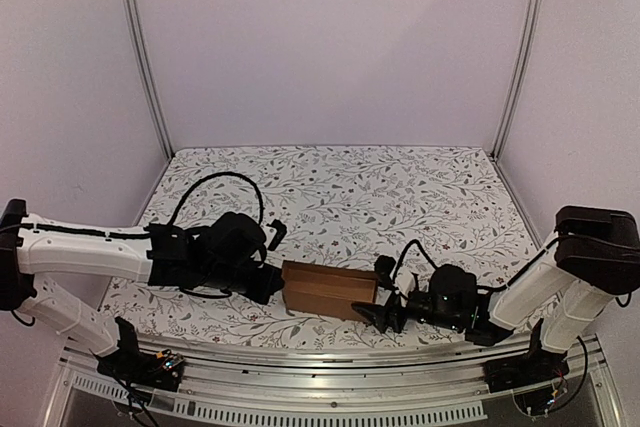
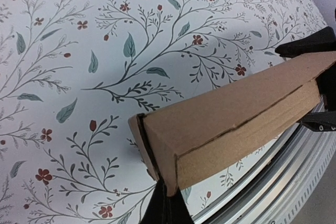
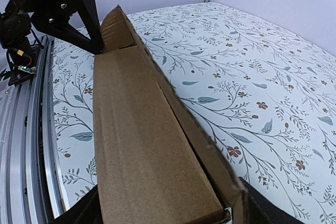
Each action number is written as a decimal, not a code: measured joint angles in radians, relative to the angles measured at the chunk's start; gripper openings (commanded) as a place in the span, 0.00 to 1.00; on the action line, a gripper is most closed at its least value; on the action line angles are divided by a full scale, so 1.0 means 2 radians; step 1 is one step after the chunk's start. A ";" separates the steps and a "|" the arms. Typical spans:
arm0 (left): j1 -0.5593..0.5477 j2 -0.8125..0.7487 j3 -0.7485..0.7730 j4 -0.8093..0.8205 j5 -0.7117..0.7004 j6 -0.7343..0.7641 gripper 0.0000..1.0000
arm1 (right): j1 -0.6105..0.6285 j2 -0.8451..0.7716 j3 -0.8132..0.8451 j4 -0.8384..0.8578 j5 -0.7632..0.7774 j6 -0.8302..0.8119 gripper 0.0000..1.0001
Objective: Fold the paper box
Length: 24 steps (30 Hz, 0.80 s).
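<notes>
Top external: plain brown paper box [image 1: 328,289] on floral table [image 1: 330,187].

1. Links: left arm [image 1: 85,247] and right arm [image 1: 540,289] have white rounded shells joined by black joint housings
2. End units: left gripper [image 1: 272,282] and right gripper [image 1: 386,309] are matte black, with angular fingers tapering to the tips; small screw heads mark the finger faces
3. Wiring: a black cable [image 1: 215,179] loops in the open at each wrist
4. Mounts: each black base [image 1: 132,347] carries small coloured wires
</notes>
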 measured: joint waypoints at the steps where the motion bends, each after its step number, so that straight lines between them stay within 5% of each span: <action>1: 0.000 0.001 0.001 0.001 0.000 -0.001 0.00 | 0.000 0.000 0.000 0.001 0.001 0.001 0.80; 11: -0.004 0.014 0.010 0.003 0.000 -0.005 0.00 | 0.000 -0.021 -0.017 -0.025 0.006 0.006 0.88; 24: -0.006 0.028 0.022 0.004 0.001 -0.007 0.00 | -0.001 -0.317 0.022 -0.335 0.024 -0.005 0.99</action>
